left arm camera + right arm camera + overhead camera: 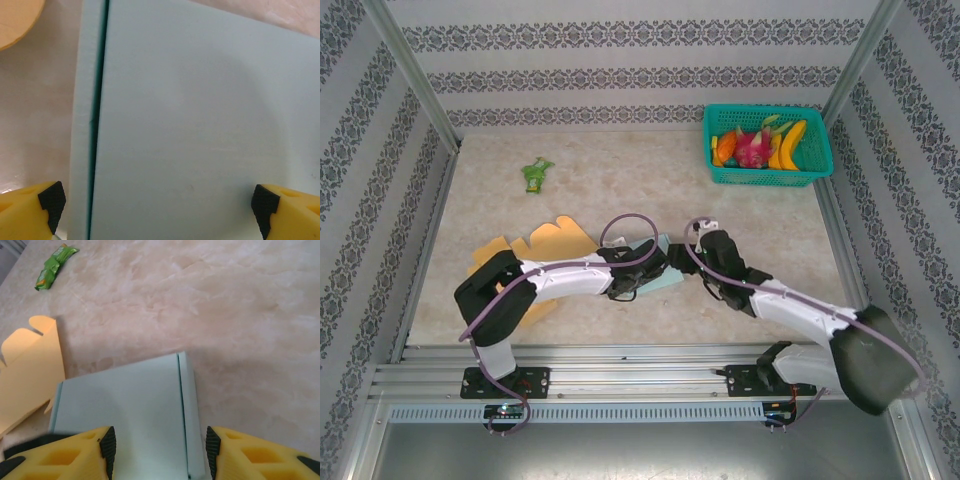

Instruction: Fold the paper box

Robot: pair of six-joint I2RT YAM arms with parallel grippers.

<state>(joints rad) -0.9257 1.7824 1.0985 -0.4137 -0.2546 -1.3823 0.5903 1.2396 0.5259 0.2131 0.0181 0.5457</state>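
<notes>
Top external, teal basket [767, 177] holding fruit [760, 148], paper box [665, 273] apparently closed

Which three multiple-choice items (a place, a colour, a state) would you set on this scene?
1. Where is the green basket? A near left corner; B far right corner; C between the arms.
2. What colour is the paper box below the left gripper? A light blue; B red; C black.
3. How is the left gripper? A shut; B shut on the basket; C wide open.
Key: B: it sits far right in the top view; A: the card is pale blue; C: its fingertips stand far apart.
</notes>
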